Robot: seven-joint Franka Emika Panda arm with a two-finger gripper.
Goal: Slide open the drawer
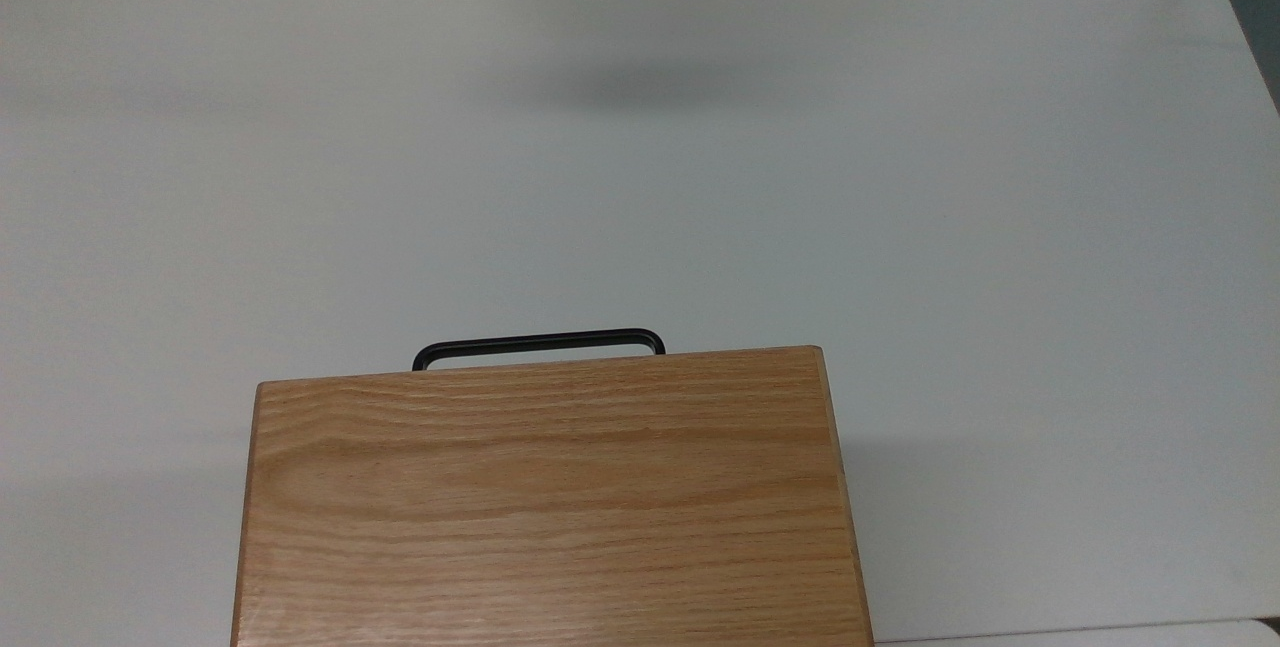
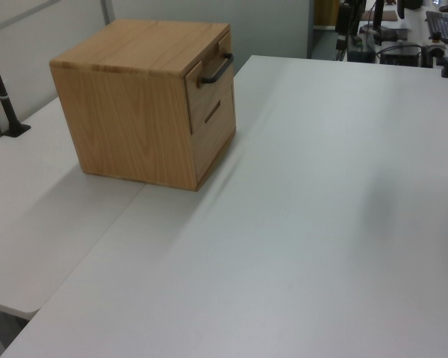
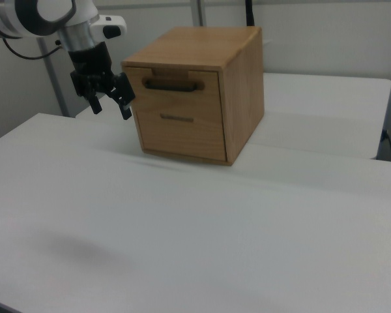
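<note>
The drawer (image 3: 176, 91) is the upper front of an oak cabinet (image 3: 241, 98) and sits flush, pushed in. Its long black bar handle (image 3: 173, 83) runs across the front. The handle (image 1: 540, 342) juts past the cabinet top's far edge in the top view, and the handle (image 2: 216, 68) sticks out of the drawer front (image 2: 207, 89) in the left view. My gripper (image 3: 111, 107) hangs in the air at the right view's left of the cabinet, higher than the cabinet and well out in front of the drawer. Its black fingers (image 3: 125, 109) are open and hold nothing.
A lower front with a small slot pull (image 3: 176, 119) sits under the drawer. The cabinet stands on a white table (image 1: 640, 177) with wide bare surface before it. A seam (image 2: 112, 224) joins two tabletops. A black clamp post (image 2: 4, 97) stands at the left view's left.
</note>
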